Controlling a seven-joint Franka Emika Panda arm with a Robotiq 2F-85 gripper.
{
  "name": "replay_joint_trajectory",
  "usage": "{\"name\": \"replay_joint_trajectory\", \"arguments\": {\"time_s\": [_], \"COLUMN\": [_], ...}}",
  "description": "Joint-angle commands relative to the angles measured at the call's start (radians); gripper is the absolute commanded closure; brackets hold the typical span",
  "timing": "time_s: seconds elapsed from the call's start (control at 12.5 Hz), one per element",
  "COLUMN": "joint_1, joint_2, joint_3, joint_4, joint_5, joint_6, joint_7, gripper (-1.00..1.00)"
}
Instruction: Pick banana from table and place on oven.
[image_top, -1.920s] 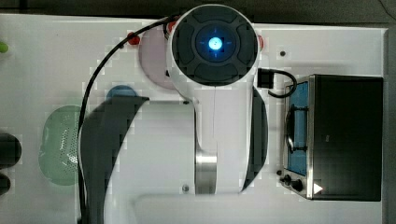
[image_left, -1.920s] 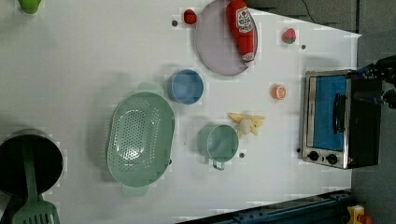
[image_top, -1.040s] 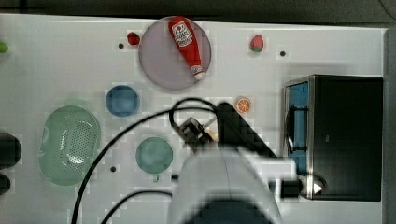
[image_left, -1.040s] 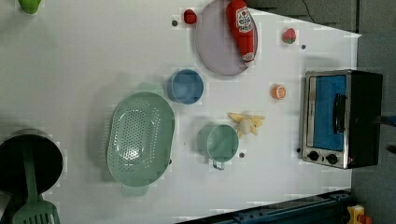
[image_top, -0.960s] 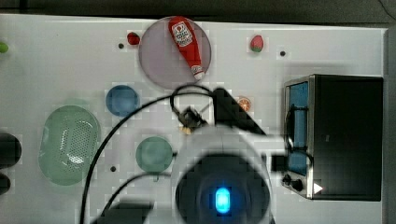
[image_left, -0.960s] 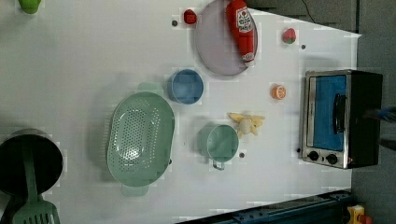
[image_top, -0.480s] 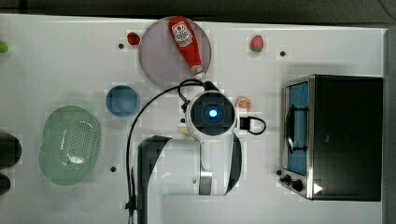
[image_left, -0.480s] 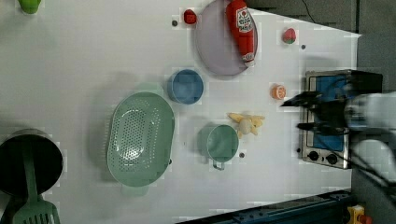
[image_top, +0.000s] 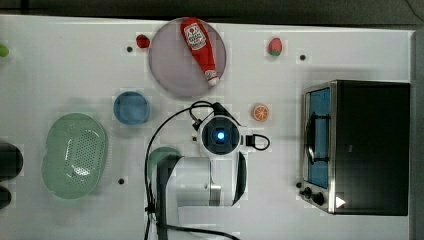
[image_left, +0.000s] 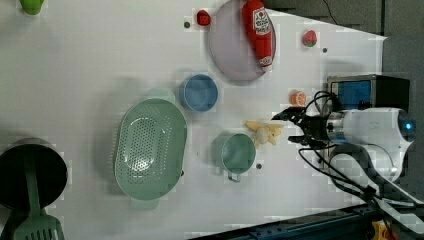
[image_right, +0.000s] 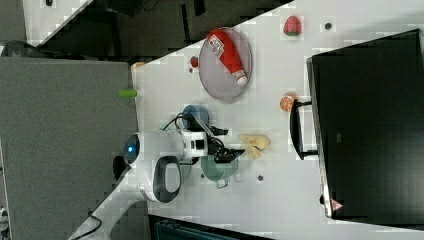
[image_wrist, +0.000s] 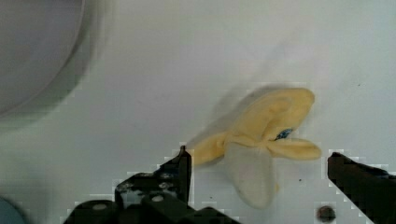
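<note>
Going left to right in the left view: you've got a black pot (image_left: 30, 172) with a green slotted spatula (image_left: 35, 220) in it, then a pale green oval colander (image_left: 150, 147), all tiny holes, matte plastic look. Next a round blue bowl (image_left: 200, 93), and a green mug (image_left: 237, 152) with a small handle. Further up there's a flat greyish plate (image_left: 232, 47) with a glossy red ketchup bottle (image_left: 259, 30) lying on it.

The banana (image_left: 264, 132) lies on the smooth white table (image_left: 90, 60), just beside the mug on the left view's right. It's soft-looking, pale cream-yellow, half peeled, peel strips splayed like a star.

Your gripper (image_left: 295, 127) hangs right by it with both black fingers spread wide, nothing between them. In the wrist view the banana (image_wrist: 261, 140) sits between the two fingertips (image_wrist: 182, 163), not pinched.

A round orange slice (image_left: 298, 97) comes next, then the boxy oven (image_left: 367, 90): silver frame, bluish glass.
</note>
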Motion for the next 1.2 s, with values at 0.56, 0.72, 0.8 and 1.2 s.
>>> {"name": "replay_joint_trajectory", "arguments": {"time_s": [0.56, 0.72, 0.8, 1.2], "joint_1": [0.018, 0.019, 0.019, 0.019], "joint_2": [0.189, 0.194, 0.194, 0.16], "joint_3": [0.002, 0.004, 0.004, 0.006], "joint_4": [0.011, 0.012, 0.011, 0.012], "joint_5": [-0.004, -0.004, -0.004, -0.004], "joint_6": [0.204, 0.22, 0.22, 0.206], "joint_7": [-0.016, -0.016, -0.016, -0.016], "gripper": [-0.69, -0.18, 0.05, 0.53]}}
